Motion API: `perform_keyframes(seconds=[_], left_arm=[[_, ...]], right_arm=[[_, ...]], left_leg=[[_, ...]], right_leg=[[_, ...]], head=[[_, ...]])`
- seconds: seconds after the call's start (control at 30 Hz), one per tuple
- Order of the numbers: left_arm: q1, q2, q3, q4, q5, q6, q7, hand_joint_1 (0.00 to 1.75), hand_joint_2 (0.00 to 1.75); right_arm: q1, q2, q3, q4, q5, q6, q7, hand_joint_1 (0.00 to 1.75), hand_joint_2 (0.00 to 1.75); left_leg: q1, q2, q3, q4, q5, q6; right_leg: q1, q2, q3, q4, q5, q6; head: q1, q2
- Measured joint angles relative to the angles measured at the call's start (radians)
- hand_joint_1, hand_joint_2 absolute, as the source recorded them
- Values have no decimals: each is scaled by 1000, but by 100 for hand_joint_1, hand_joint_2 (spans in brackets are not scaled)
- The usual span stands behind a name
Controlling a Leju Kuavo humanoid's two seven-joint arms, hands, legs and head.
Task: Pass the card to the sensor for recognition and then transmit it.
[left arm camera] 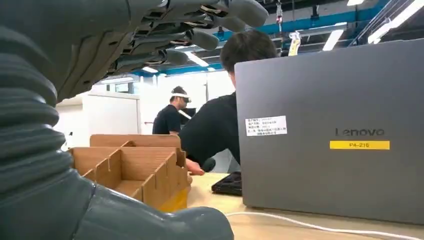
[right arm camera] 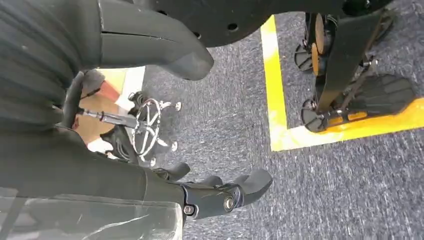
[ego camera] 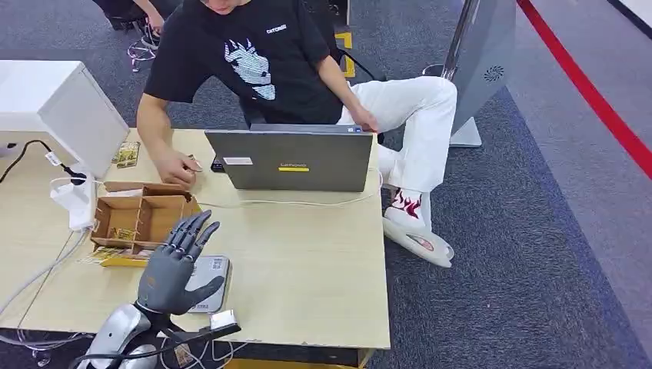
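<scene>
Cards (ego camera: pixel 121 234), yellowish and small, sit in the near-left compartment of the divided cardboard box (ego camera: pixel 158 201); none is in my grasp. Another little stack of cards (ego camera: pixel 127 154) lies farther off on the table (ego camera: pixel 307 261), just beside the white box (ego camera: pixel 69 108).

My left hand (ego camera: pixel 175 265) is released, fingers spread and stretched forward, holding nothing. It hangs over the left part of the flat grey sensor (ego camera: pixel 214 270), with the fingertips reaching toward the near right corner of the cardboard box. Whether the palm actually touches the sensor I cannot tell. From the left wrist view the fingers run out straight above the box's dividers, with nothing between them.

My right hand (right arm camera: pixel 220 192) hangs by my side over grey carpet (right arm camera: pixel 325 190), near a yellow floor line (right arm camera: pixel 275 90). Its fingers are loosely bent and apart, with nothing in them.

Beyond the box stands a grey laptop (ego camera: pixel 296 161), its lid back toward me, with a yellow label and a white sticker. A thin white cable (ego camera: pixel 292 203) runs across the table in front of it. A person in a black shirt (ego camera: pixel 254 61) sits behind the laptop, one leg up beside the table, and the person's hand (ego camera: pixel 178 171) rests on the tabletop between the laptop and the box.
</scene>
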State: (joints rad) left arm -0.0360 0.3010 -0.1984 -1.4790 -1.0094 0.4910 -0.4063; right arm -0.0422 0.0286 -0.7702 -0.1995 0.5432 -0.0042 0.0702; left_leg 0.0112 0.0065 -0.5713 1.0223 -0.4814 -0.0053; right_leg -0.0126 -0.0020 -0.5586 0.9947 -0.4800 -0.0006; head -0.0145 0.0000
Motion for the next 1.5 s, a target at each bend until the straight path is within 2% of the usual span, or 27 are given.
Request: perform_keyframes(seconds=[0.2, 0.37, 0.47, 0.53, 0.63, 0.7, 0.87, 1.07, 1.5], left_arm=[[0, 2, -4, 0, 0, -2, 6, 0, 175], [7, 42, -4, 5, -107, 9, 94, 0, 175], [13, 73, 2, 32, -97, 54, 108, 0, 175], [10, 86, 22, 68, -137, 100, 132, 0, 175], [-32, 119, 82, 189, -221, 178, 180, 0, 175], [-57, 143, 118, 261, -236, 186, 180, 0, 175], [-85, 158, 155, 354, -251, 196, 178, 0, 175], [-96, 157, 169, 408, -259, 196, 176, 0, 175], [-129, 122, 245, 452, -283, 197, 96, 0, 175]], right_arm=[[0, 0, -2, 0, 2, -3, -2, 0, 175], [1, 0, -6, 0, 6, -8, -5, 0, 175], [2, 0, -10, 0, 14, -6, -5, 0, 175], [2, 0, -14, 0, 24, -4, -5, 0, 175], [2, 0, -18, 0, 43, -3, -8, 0, 175], [2, 0, -21, 0, 47, -3, -10, 0, 175], [1, 0, -24, 0, 51, -1, -10, 0, 175], [1, 0, -24, 0, 54, -1, -8, 0, 175], [-1, 0, -31, 0, 72, -2, -2, 0, 175]], left_leg=[[0, 0, 0, 0, 0, 0], [0, 0, 0, 0, 0, 0], [0, 0, 0, 0, 0, 0], [1, 0, 0, 0, 0, 0], [1, 0, 0, 0, 0, 0], [1, 0, 0, 0, 0, -1], [0, 0, 0, 0, 1, -1], [0, 0, 0, 0, 1, 0], [0, 0, 0, 0, 1, 0]], right_leg=[[0, 0, 0, 0, 0, 0], [0, 0, 0, 0, 0, 0], [0, 0, 0, 0, 0, 0], [0, 0, 0, 0, 0, 0], [0, 0, 0, 0, 0, 0], [0, 0, 0, 0, 0, 0], [0, 0, 0, 0, 0, 0], [0, 0, 0, 0, 0, 0], [0, 0, 0, 0, 0, 0]], head=[[0, 0], [0, 0], [0, 0], [0, 0], [0, 0], [0, 0], [0, 0], [0, 0], [0, 0]])
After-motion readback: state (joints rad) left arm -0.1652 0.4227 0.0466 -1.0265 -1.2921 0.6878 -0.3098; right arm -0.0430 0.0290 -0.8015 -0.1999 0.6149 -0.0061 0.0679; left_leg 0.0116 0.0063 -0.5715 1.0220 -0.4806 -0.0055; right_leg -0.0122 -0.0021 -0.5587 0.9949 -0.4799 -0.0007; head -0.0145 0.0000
